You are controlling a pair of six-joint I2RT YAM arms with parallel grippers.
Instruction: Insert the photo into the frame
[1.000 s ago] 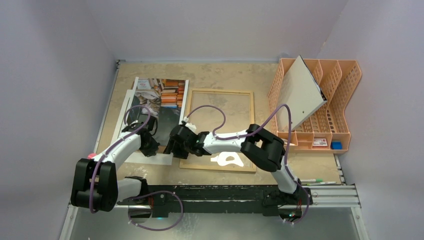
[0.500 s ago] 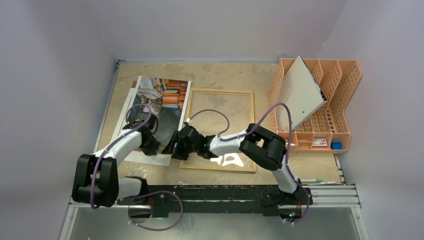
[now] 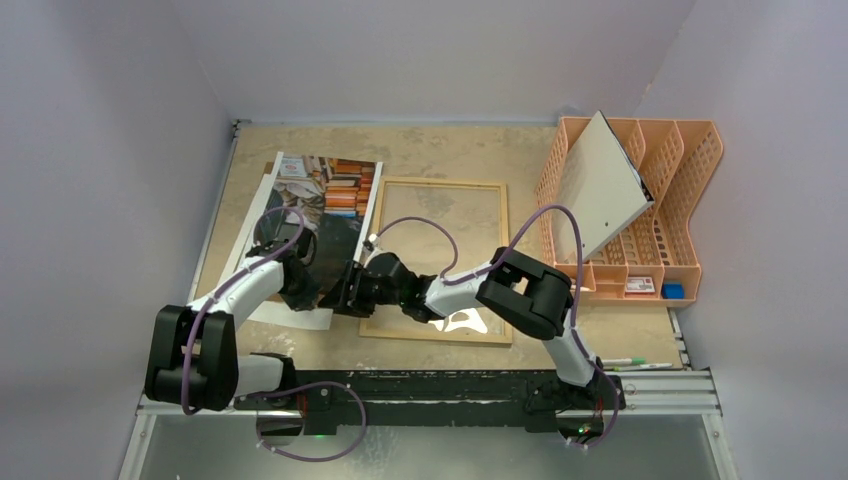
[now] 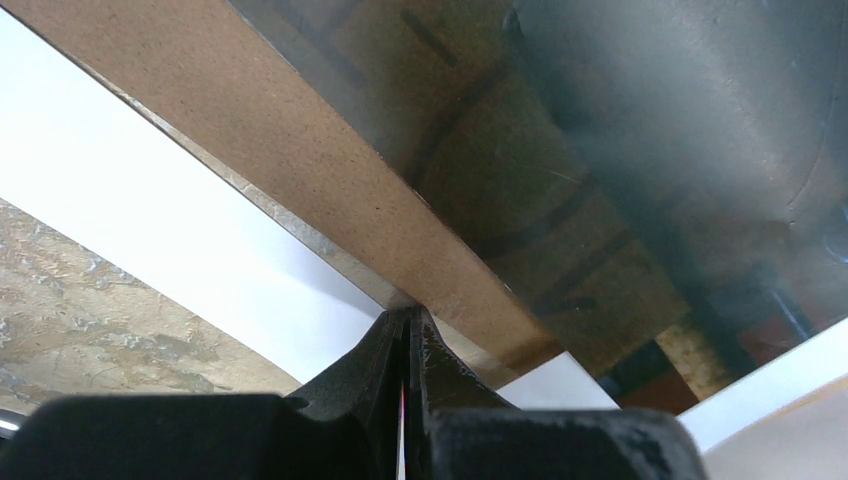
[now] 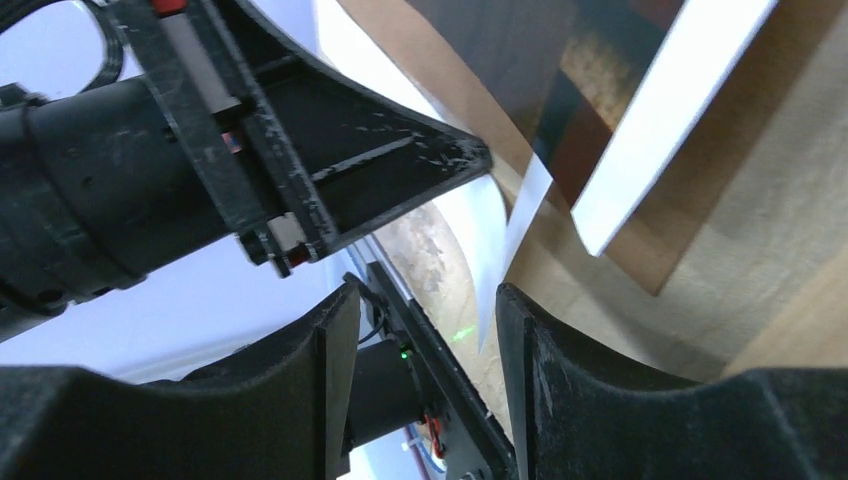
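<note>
The photo (image 3: 330, 190), a cat among orange and blue books, lies at the table's left on a white mat (image 3: 252, 215) and a brown board (image 4: 300, 130). My left gripper (image 3: 303, 292) is shut on the photo's near edge; in the left wrist view its fingertips (image 4: 408, 320) nearly meet. The light-wood frame (image 3: 440, 184) lies flat just to the right. My right gripper (image 3: 338, 298) is open beside the left one. In the right wrist view the photo's white corner (image 5: 525, 195) hangs just ahead of the right gripper's (image 5: 428, 295) jaws, near the right-hand finger.
An orange file rack (image 3: 685, 200) stands at the back right with a grey-white board (image 3: 600, 185) leaning in it. A white glare shows inside the frame by its near rail. Pens (image 3: 630, 362) lie near the right arm's base.
My right gripper has risen a little and turned, still by the photo's near corner beside the left gripper. The left gripper stays shut, and the photo has shifted slightly.
</note>
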